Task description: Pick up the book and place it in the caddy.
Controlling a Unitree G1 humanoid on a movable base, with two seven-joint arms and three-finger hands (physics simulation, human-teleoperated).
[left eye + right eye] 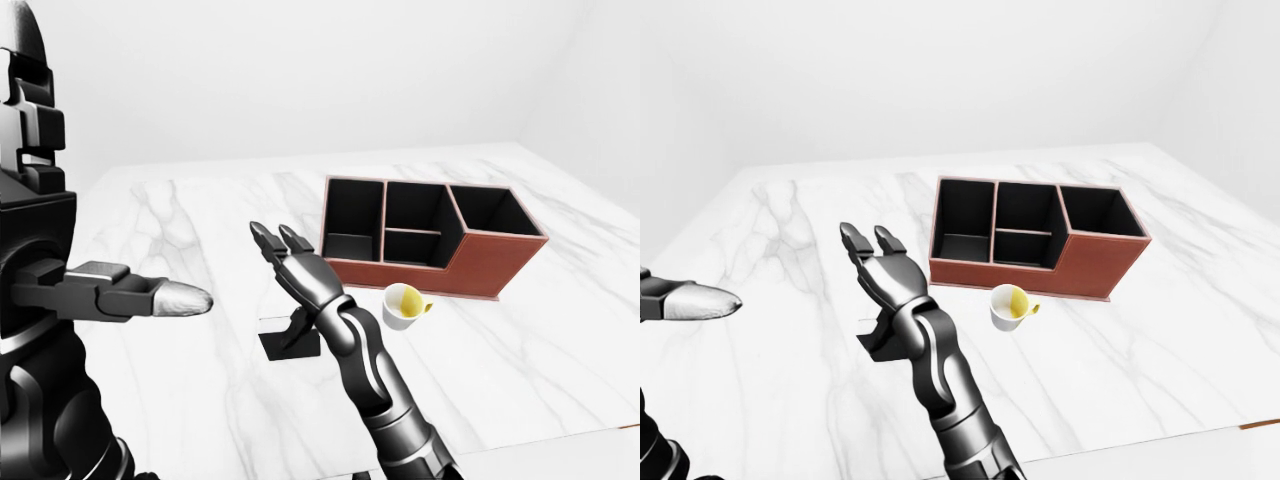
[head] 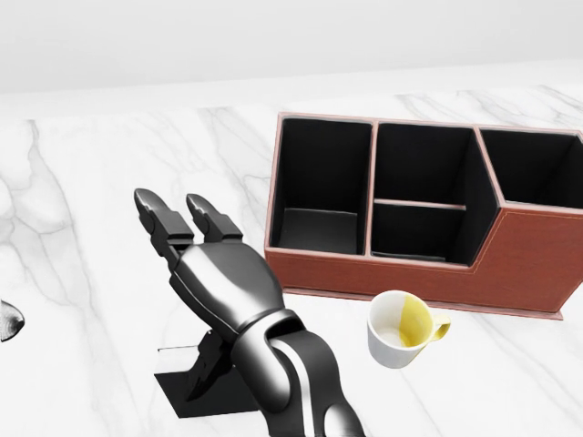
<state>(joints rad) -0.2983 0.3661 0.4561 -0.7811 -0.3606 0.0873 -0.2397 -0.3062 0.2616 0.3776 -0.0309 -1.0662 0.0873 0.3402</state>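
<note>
Left-eye view: We see the right hand [image 1: 292, 275] raised over the white marble tabletop [image 1: 560, 330], two fingers extended and spread, the thumb pointing down toward the book [image 1: 288, 340]. The hand is released and grasps nothing. The left hand [image 1: 130, 297] stands at the left of the view with one finger extended level; another points up above it, and the hand is open.

Head view: The book [image 2: 196, 391] stands on its edge on the tabletop at the bottom left, a dark cover with pale page edges along its top. The right thumb [image 2: 211, 362] reaches down over the book; whether it touches we cannot tell. The caddy [image 2: 537, 259], red-brown with black compartments, all of them vacant, stands to the right and farther away. A white cup [image 2: 397, 330] with yellow inside stands just near of the caddy.

Right-eye view: The same arrangement shows; book and caddy are well apart.

We judge the step in hand to be the approach to the grasp. The next move calls for lowering the right hand, clenching fingers and thumb across the book, then carrying it clear of the cup.
</note>
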